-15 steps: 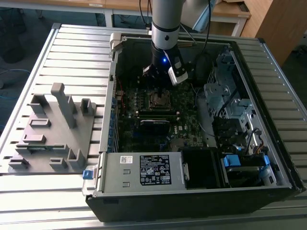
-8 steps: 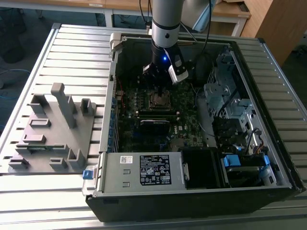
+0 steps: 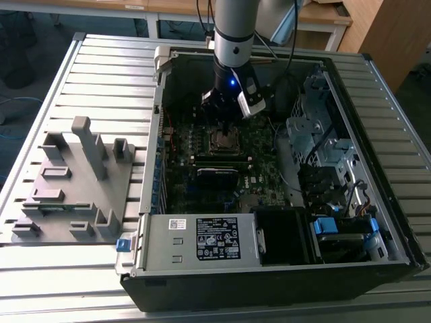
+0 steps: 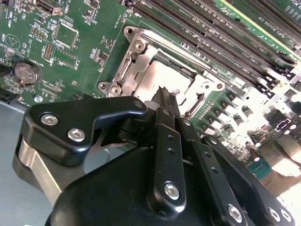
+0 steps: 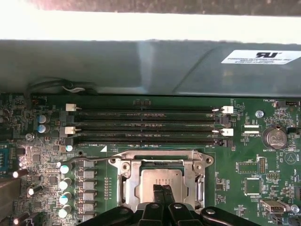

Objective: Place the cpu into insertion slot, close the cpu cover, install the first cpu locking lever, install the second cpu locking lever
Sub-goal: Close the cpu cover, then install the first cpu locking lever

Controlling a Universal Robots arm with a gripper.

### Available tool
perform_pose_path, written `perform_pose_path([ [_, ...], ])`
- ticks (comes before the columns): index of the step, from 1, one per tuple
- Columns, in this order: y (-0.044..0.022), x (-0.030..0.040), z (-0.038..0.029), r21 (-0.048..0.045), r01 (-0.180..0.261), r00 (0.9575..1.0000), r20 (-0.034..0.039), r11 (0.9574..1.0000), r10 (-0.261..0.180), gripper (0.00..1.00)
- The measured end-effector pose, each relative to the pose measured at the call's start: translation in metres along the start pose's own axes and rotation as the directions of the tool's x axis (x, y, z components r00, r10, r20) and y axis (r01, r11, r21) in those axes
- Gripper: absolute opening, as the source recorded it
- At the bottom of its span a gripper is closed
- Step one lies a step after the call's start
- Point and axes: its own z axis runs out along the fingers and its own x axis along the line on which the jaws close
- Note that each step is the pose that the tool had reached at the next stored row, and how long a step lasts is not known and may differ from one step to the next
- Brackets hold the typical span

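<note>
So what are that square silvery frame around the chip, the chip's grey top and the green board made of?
The square silvery frame looks like stamped bare steel: it has bright glints and bent edges. The chip's grey top seems to be matte metal with a dull, even sheen. The green board is probably lacquered fibreglass laminate, going by its glossy green coat.

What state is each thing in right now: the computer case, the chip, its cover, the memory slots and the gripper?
computer case: open, side off
cover: down flat
chip: seated beneath the cover
memory slots: empty but for one green module
gripper: shut, tips at the chip
</note>
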Motion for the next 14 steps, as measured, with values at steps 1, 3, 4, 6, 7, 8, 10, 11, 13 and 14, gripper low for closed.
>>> perform_pose_path([
  [1, -0.0004, 0.0000, 0.0000, -0.0001, 0.000, 1.0000, 0.0000, 1.0000, 0.000, 0.10],
  [3, -0.0008, -0.0001, -0.0024, -0.0001, 0.000, 1.0000, 0.0000, 1.0000, 0.000, 0.10],
  [4, -0.0008, -0.0001, -0.0039, -0.0001, 0.000, 1.0000, 0.0000, 1.0000, 0.000, 0.10],
  [6, -0.0008, -0.0001, -0.0040, 0.0000, 0.000, 1.0000, 0.0000, 1.0000, 0.000, 0.10],
  [7, -0.0008, -0.0001, -0.0041, 0.0000, 0.000, 1.0000, 0.0000, 1.0000, 0.000, 0.10],
  [8, -0.0008, -0.0001, -0.0043, 0.0000, 0.000, 1.0000, 0.0000, 1.0000, 0.000, 0.10],
  [10, -0.0008, -0.0001, -0.0048, 0.0002, 0.000, 1.0000, -0.0002, 1.0000, 0.000, 0.10],
  [11, -0.0007, -0.0001, -0.0050, 0.0000, 0.000, 1.0000, 0.0000, 1.0000, 0.000, 0.10],
  [13, -0.0007, -0.0001, -0.0059, 0.0001, 0.000, 1.0000, -0.0001, 1.0000, 0.000, 0.10],
  [14, -0.0007, -0.0002, -0.0064, 0.0000, 0.000, 1.0000, 0.0000, 1.0000, 0.000, 0.10],
])
